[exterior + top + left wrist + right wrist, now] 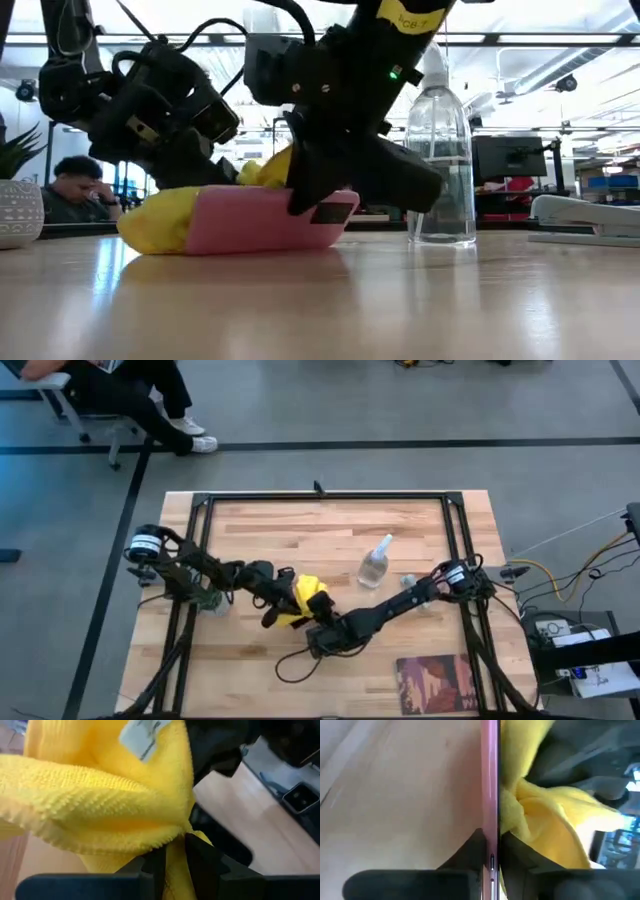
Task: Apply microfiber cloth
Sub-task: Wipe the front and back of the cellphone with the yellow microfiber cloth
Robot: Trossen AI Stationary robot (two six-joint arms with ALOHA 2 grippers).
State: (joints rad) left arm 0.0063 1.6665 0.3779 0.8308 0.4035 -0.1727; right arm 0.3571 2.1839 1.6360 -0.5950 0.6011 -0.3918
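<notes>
The bright yellow microfiber cloth (306, 592) is bunched against one face of a pink-cased phone (262, 221), which stands on its long edge mid-table. My left gripper (281, 600) comes in from the table's left and is shut on the cloth (105, 795). My right gripper (320, 624) reaches in from the right and is shut on the phone (490, 785). In the right wrist view the cloth (540, 815) lies along the phone's far face only. My left gripper pinches a fold of the cloth (176, 851) between its two fingers; how many layers, I cannot tell. The rest of the cloth bulges ahead of the fingers and lies against the phone. My right gripper pinches the phone's two flat faces near one end (490, 851), one finger on each face. The fingers slant down from the table's right (330, 190). The phone stands on edge, its lower long edge (240, 249) at the table top.
A clear spray bottle (375, 563) stands upright just right of the grippers. A maroon book (435, 682) lies at the near right edge. A small potted plant (210, 600) sits under the left arm. A cable (295, 663) loops near the phone. A person (75, 190) sits beyond the table.
</notes>
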